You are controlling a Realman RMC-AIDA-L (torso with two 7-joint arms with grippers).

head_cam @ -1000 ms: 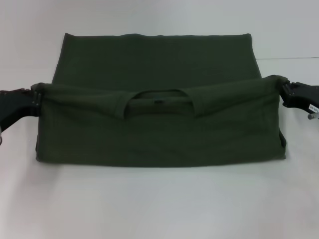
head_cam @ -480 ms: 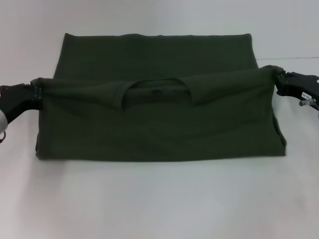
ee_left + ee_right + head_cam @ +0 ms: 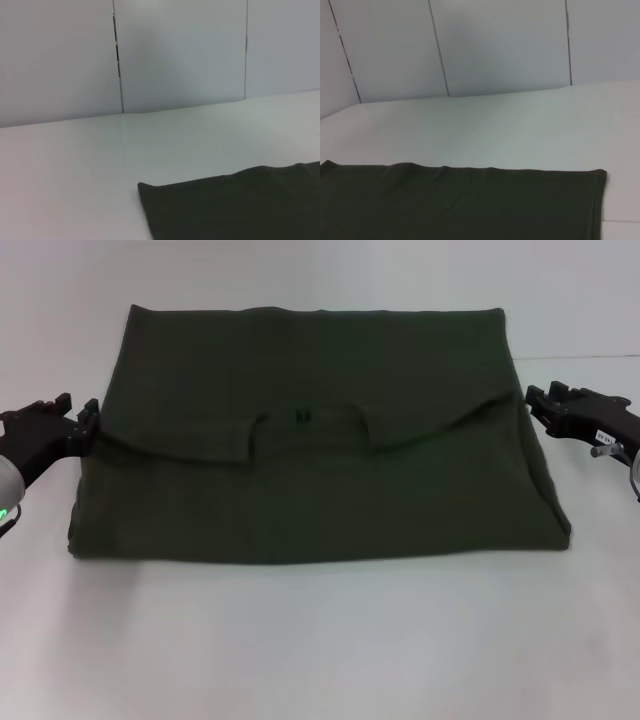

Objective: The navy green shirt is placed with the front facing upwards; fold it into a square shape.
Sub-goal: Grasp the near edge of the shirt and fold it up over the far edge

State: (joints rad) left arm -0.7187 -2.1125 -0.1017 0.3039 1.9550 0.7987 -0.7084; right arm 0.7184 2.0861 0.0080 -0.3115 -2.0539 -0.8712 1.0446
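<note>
Left claw (image 3: 88,420) is seen spread open just off the shirt's left edge, gripping nothing. Right claw (image 3: 538,400) likewise open, just beside the right edge. Navy green shirt (image 3: 310,475) lies folded flat on the white bench (image 3: 320,640), collar near the middle. No readable lettering is seen.
</note>
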